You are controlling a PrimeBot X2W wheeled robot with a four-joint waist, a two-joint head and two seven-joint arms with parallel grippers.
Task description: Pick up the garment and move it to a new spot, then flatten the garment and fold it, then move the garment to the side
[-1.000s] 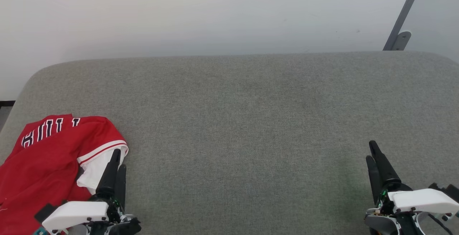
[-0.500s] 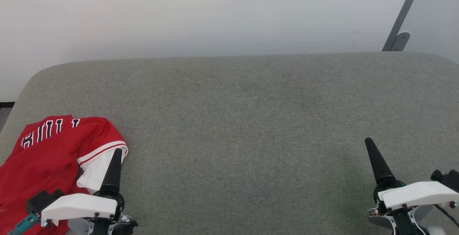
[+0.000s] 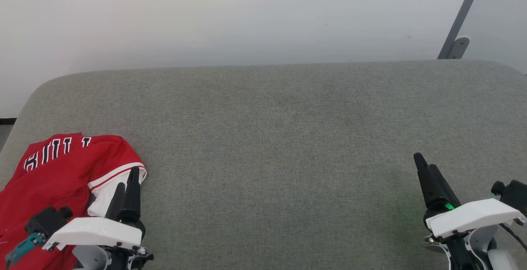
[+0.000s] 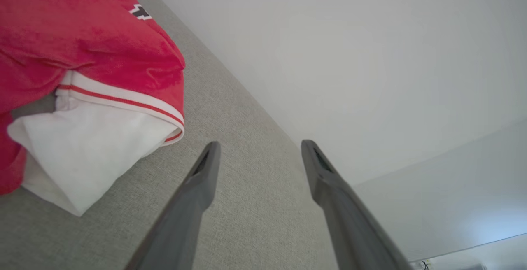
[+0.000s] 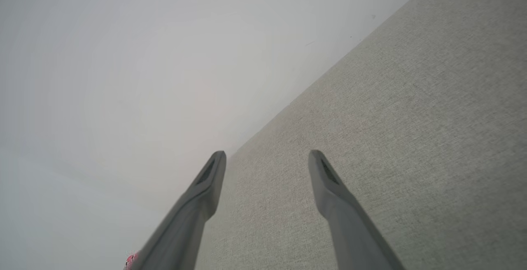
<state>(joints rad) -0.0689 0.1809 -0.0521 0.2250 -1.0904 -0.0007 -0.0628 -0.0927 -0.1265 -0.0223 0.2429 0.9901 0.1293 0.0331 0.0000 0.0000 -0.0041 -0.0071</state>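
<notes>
The garment, a red jersey with a white sleeve end, striped trim and block lettering, lies bunched at the near left of the grey padded surface; it fills the upper left of the left wrist view. My left gripper hovers at its right edge by the white sleeve, fingers apart and empty. At the lower right my right gripper stands open over bare fabric, far from the garment.
The grey padded surface stretches wide between the two grippers, with rounded far corners. A pale wall rises behind it. A slanted grey metal bar leans at the far right.
Both wrists have rolled, so each gripper's second finger shows again beside the first. The right gripper has crept slightly up and left. The garment lies unmoved.
</notes>
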